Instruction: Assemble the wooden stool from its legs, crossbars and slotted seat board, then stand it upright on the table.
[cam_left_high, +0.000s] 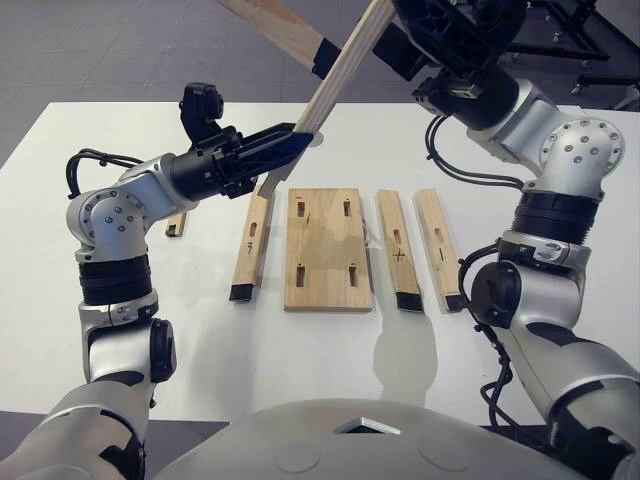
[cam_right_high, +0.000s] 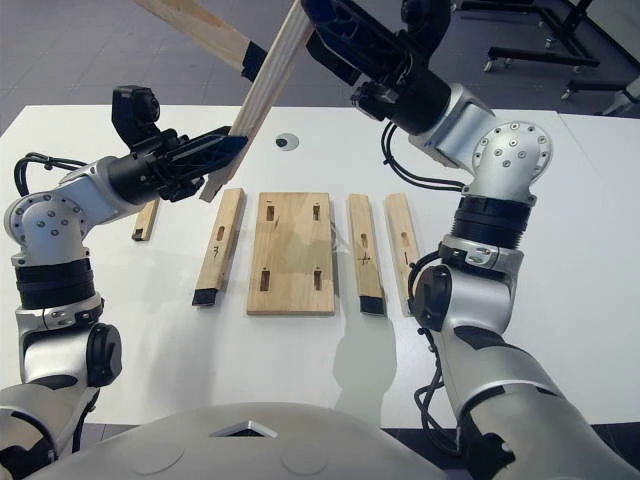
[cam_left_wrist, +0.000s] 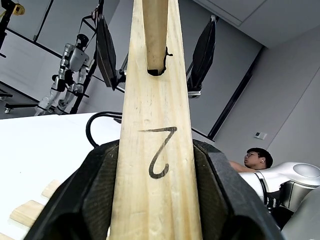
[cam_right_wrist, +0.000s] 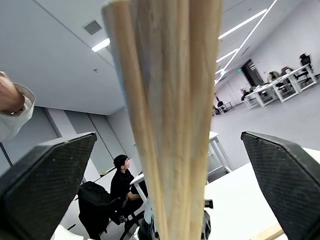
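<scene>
My left gripper (cam_left_high: 288, 148) is shut on the lower end of a wooden leg (cam_left_high: 335, 85) marked "2" (cam_left_wrist: 161, 157), which slants up and to the right above the table. A crossbar (cam_left_high: 270, 22) sits in the leg's slot (cam_left_wrist: 156, 70) and sticks out to the upper left. High at the back, my right gripper (cam_left_high: 365, 50) straddles the leg at the slot. Its fingers (cam_right_wrist: 50, 185) stand open, with gaps on both sides of the wood. The slotted seat board (cam_left_high: 328, 250) lies flat in the middle of the white table (cam_left_high: 483, 160).
A leg marked "3" (cam_left_high: 252, 245) lies left of the seat board and two more legs (cam_left_high: 398, 250) (cam_left_high: 438, 248) lie to its right. A short crossbar (cam_left_high: 176, 225) lies under my left forearm. The table has a small round hole (cam_right_high: 287, 142) at the back.
</scene>
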